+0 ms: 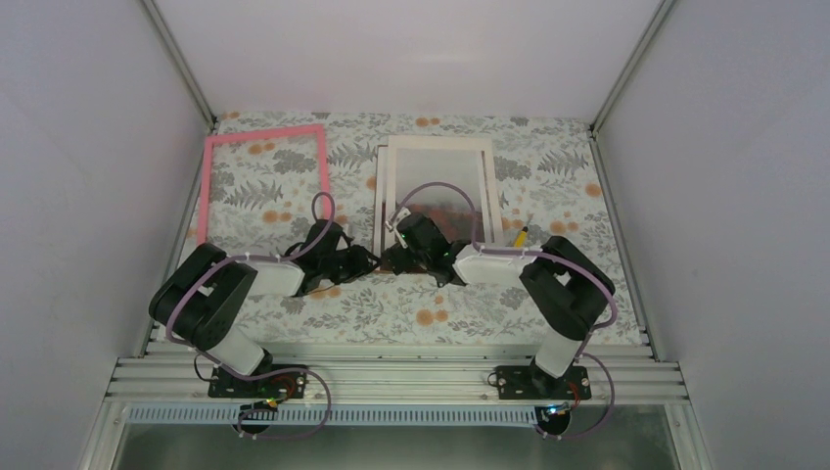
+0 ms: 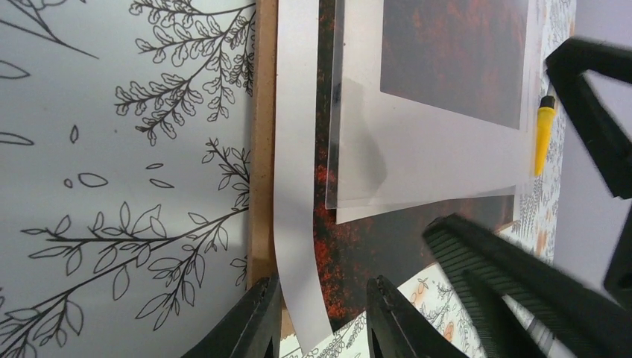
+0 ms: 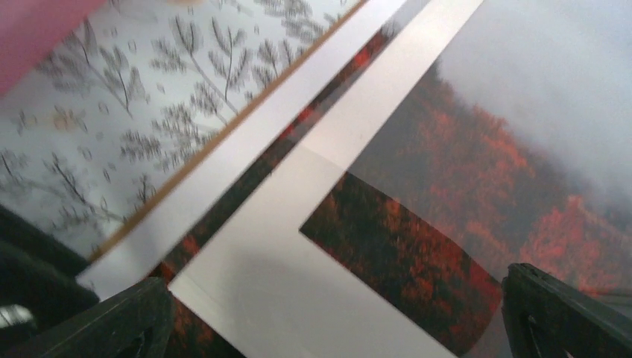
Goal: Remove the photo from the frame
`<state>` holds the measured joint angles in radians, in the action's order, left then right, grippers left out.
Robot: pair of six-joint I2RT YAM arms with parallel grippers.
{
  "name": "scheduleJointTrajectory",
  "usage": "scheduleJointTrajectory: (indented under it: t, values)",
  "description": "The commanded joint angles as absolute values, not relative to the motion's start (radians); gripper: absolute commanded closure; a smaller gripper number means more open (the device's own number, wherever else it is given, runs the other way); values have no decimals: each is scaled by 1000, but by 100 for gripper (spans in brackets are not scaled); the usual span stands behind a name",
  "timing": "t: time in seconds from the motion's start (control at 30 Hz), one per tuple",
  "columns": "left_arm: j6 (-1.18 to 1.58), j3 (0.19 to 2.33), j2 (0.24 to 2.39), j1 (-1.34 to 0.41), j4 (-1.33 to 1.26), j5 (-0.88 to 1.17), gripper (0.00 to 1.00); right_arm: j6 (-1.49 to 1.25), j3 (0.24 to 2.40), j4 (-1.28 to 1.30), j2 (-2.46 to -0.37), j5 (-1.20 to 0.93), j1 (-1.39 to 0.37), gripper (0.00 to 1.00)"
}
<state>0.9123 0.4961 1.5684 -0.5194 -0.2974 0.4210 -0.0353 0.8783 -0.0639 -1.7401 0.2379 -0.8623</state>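
Observation:
The pink frame (image 1: 262,137) lies empty at the far left of the table; its corner shows in the right wrist view (image 3: 33,22). The photo (image 1: 448,211) lies mid-table in a stack: brown backing panel (image 2: 261,149) below, white mat (image 2: 432,149) with a clear pane on top. Its red trees show in the wrist views (image 2: 350,246) (image 3: 477,171). My left gripper (image 2: 320,328) is partly closed at the stack's near left corner, the photo's curled white margin (image 2: 298,224) between its jaws. My right gripper (image 3: 335,328) is open wide over the mat's corner (image 3: 276,291), just beside the left gripper (image 1: 370,262).
A small yellow object (image 1: 520,236) lies right of the stack, also in the left wrist view (image 2: 544,138). The floral tablecloth (image 1: 548,176) covers the table. White walls close in on the left, right and back.

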Motion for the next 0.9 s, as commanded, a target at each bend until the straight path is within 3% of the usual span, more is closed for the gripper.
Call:
scheduleJointTrajectory:
  t: [0.0, 0.87]
  values:
    - [929, 472, 1572, -528, -325, 421, 70, -113, 974, -31, -1779, 253, -857, 0]
    - [919, 469, 1610, -558, -315, 361, 70, -219, 1174, 213, -1954, 329, -854, 0]
